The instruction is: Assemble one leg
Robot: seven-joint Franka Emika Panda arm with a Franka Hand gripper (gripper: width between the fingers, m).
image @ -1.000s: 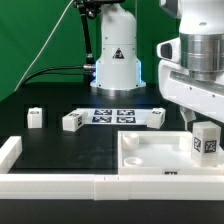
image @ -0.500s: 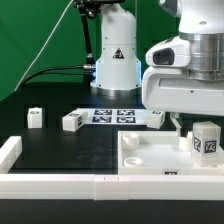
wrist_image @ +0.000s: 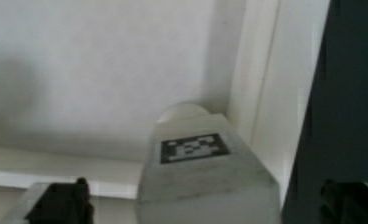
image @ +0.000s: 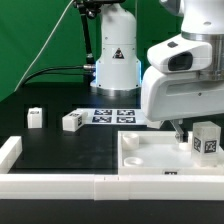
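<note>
A leg (image: pixel 205 140), a small white block with a square marker tag, stands upright in the large white tray-like piece (image: pixel 150 158) at the exterior view's right. My gripper (image: pixel 184 129) hangs just above it, low over the tray. In the wrist view the leg (wrist_image: pixel 199 150) shows between my two dark fingers (wrist_image: pixel 58 201), which stand wide apart and do not touch it. The gripper (wrist_image: pixel 207 206) is open and empty. Two more legs (image: pixel 35 117) (image: pixel 72 121) lie on the black table at the exterior view's left.
The marker board (image: pixel 112 116) lies behind the tray near the robot base (image: pixel 116 62). A long white rail (image: pixel 60 186) runs along the front edge, with a white corner piece (image: pixel 10 152) at the exterior view's left.
My gripper has turned in place over the tray and now hides a leg that showed by the marker board. The upright leg has not moved.
</note>
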